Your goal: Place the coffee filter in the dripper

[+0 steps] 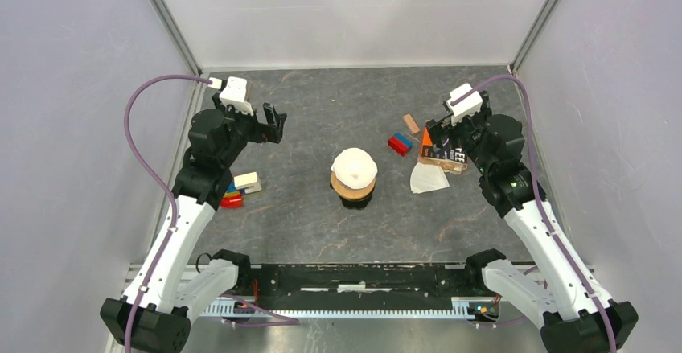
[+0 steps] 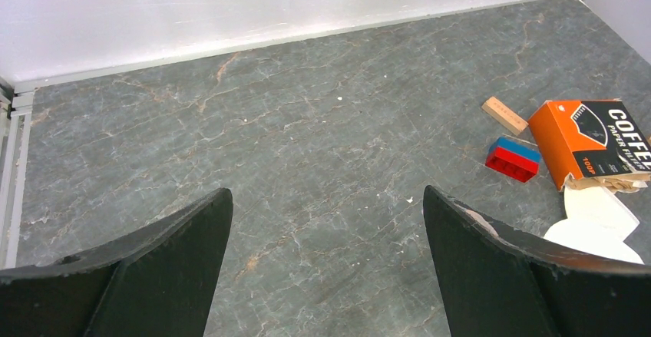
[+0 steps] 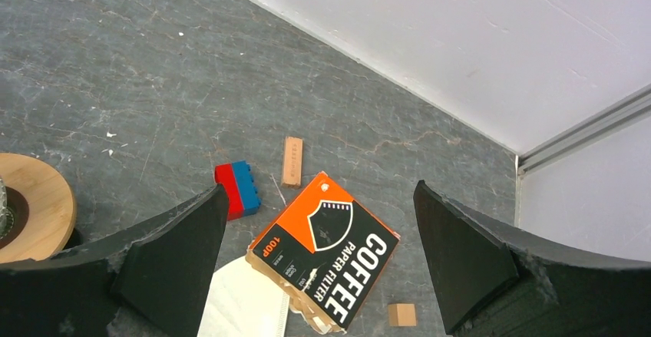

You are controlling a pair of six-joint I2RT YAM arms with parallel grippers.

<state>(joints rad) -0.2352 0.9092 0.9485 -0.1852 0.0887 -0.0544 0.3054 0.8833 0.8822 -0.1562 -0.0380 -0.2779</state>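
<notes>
Surveying from the largest item down, the table (image 1: 306, 224) carries both arms drawn back to its far corners, well apart from the work at centre. Left gripper (image 2: 326, 193): jaws spread to full width, nothing between them, bare table beneath. Right gripper (image 3: 318, 189): likewise fully spread and empty, hanging above the orange filter box (image 3: 326, 249). The dripper (image 1: 355, 188) stands upright mid-table, with the coffee filter (image 1: 354, 162) sitting open in its glass cone above the wooden collar. The filter looks sunk rather than perched, though the overhead view cannot confirm how deep it sits. In my judgement the filter is already seated and the job is done. The stand looks narrow, so any sideways load risks tipping it. A flat-folded filter (image 1: 426, 178) and a red-and-blue block (image 1: 399, 144) lie near the box and need no attention
</notes>
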